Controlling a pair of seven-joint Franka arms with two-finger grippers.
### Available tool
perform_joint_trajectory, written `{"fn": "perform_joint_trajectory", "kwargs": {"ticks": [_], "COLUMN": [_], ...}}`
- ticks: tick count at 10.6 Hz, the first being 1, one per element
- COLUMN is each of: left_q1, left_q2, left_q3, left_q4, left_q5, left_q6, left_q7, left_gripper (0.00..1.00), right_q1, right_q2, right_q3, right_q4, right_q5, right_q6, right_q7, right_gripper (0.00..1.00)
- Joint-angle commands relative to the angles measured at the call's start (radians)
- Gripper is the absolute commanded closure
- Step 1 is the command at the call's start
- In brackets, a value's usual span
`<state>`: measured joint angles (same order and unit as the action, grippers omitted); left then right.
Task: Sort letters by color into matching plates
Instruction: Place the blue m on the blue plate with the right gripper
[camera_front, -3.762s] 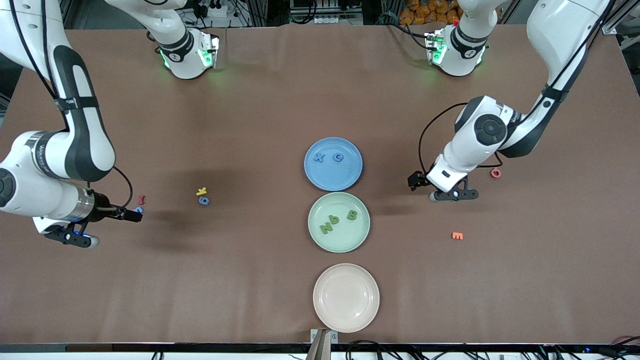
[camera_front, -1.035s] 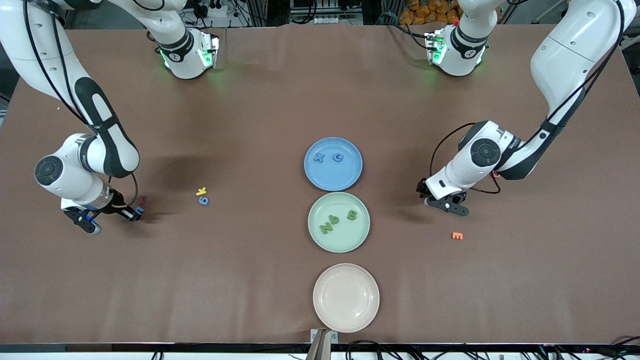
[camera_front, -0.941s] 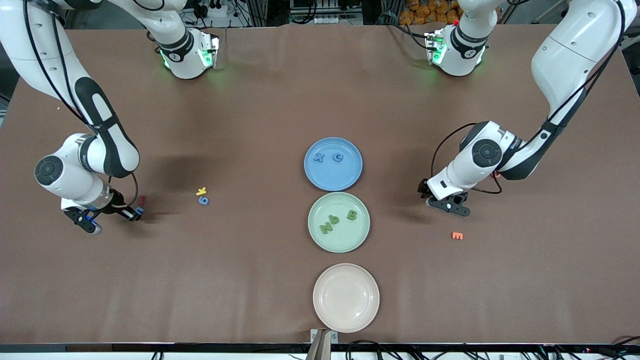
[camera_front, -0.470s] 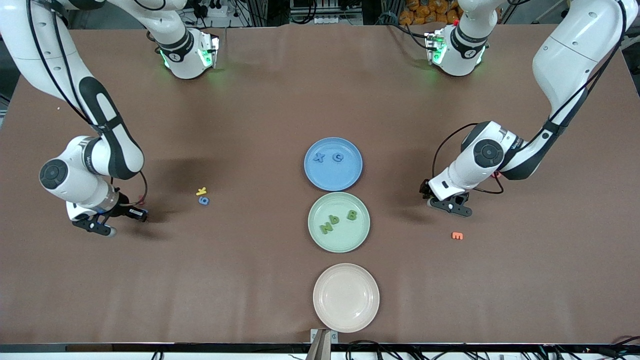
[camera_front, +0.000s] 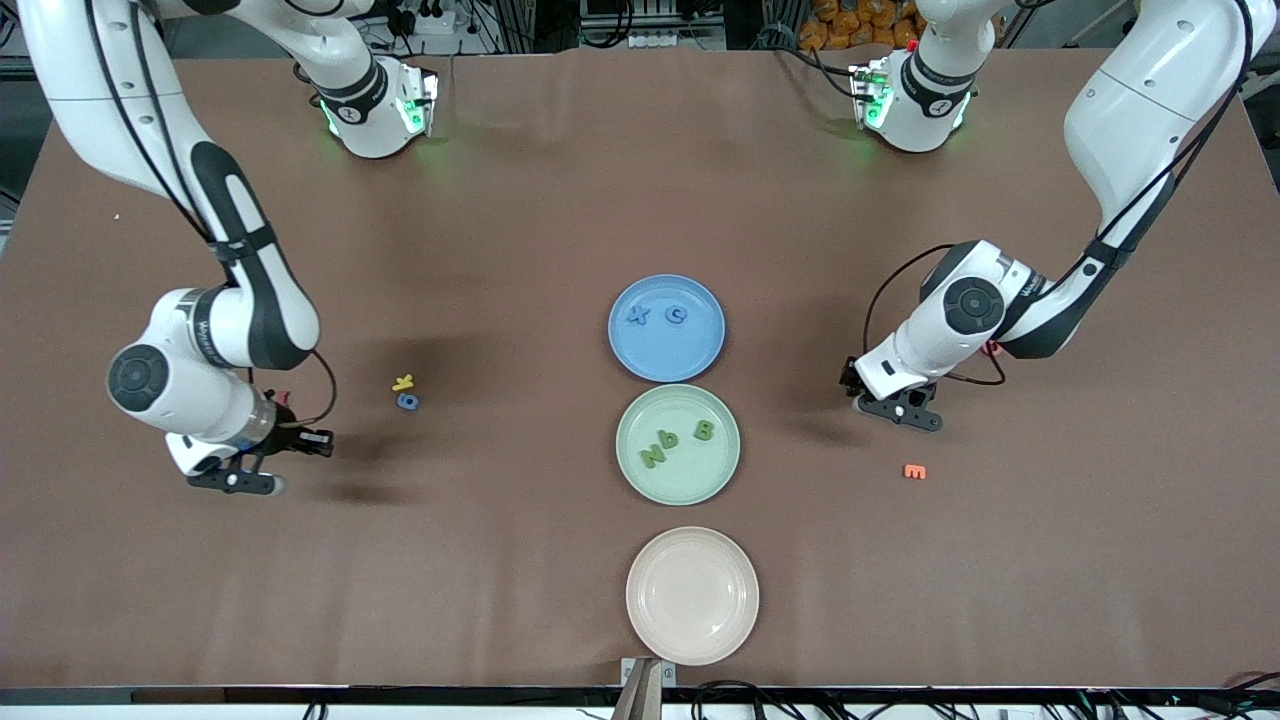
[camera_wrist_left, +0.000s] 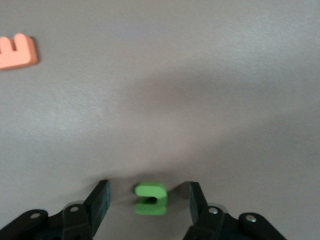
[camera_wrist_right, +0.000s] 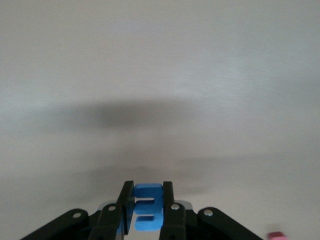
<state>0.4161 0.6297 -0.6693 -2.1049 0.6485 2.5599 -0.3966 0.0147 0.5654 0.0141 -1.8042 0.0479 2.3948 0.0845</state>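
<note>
Clamp state, right tool (camera_front: 318, 441): pads together on a blue letter (camera_wrist_right: 148, 207), a flat foam piece with a matte face, held by its two side edges and lifted over bare surface (camera_front: 480, 200) at the right arm's end. Its goal, the blue plate (camera_front: 700, 350), lies toward the middle of the surface, so the carry runs from the right arm's end inward, passing the yellow letter (camera_front: 403, 382) and a second blue letter (camera_front: 407, 401) that touch each other on the way.

Blue plate: round, shallow, smooth plastic, two blue letters in it. Green plate (camera_front: 640, 470) just beside it, nearer the front camera, three green letters in it. Cream plate (camera_front: 645, 625) nearer again.

Left tool (camera_wrist_left: 149, 202): fingers (camera_wrist_left: 98, 200) apart, low over the surface, straddling the green letter (camera_wrist_left: 150, 198), which lies flat between them with gaps on both sides. Piece is blocky and thick-edged. Judgement: left arm is the nearer one for it; closing in comes first. Orange letter (camera_front: 914, 471) lies apart from it, not task material
</note>
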Motion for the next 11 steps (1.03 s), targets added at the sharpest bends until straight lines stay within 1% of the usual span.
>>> {"fn": "perform_joint_trajectory", "kwargs": {"ticks": [1, 3, 5, 7, 8, 9, 10, 11], "left_q1": [0.006, 0.007, 0.016, 0.023, 0.021, 0.021, 0.021, 0.021], "left_q2": [-0.036, -0.036, -0.033, -0.027, -0.022, -0.015, -0.015, -0.016], "left_q3": [-0.041, -0.039, -0.039, -0.036, -0.033, -0.03, -0.03, -0.03], "left_q4": [-0.021, -0.021, -0.02, -0.018, -0.012, -0.004, -0.003, -0.003], "left_q5": [0.028, 0.028, 0.028, 0.03, 0.031, 0.031, 0.031, 0.031], "left_q6": [-0.055, -0.056, -0.055, -0.055, -0.055, -0.055, -0.055, -0.055], "left_q7": [-0.077, -0.064, -0.035, -0.024, -0.015, -0.014, -0.016, -0.018], "left_gripper": [0.29, 0.47, 0.5, 0.52, 0.55, 0.63, 0.77, 0.91], "right_q1": [0.137, 0.25, 0.385, 0.494, 0.537, 0.554, 0.565, 0.6], "right_q2": [0.011, 0.011, 0.019, 0.021, 0.036, 0.059, 0.095, 0.129], "right_q3": [0.003, 0.003, 0.003, 0.003, 0.004, 0.026, 0.061, 0.064], "right_q4": [0.045, 0.051, 0.084, 0.106, 0.121, 0.156, 0.196, 0.231], "right_q5": [-0.025, -0.026, -0.023, -0.016, -0.014, -0.014, -0.016, -0.016], "right_q6": [-0.04, -0.057, -0.088, -0.114, -0.12, -0.121, -0.121, -0.123], "right_q7": [-0.012, -0.009, 0.003, 0.005, 0.005, 0.005, 0.006, 0.006], "right_gripper": [0.81, 0.81, 0.81, 0.81, 0.81, 0.81, 0.82, 0.82]}}
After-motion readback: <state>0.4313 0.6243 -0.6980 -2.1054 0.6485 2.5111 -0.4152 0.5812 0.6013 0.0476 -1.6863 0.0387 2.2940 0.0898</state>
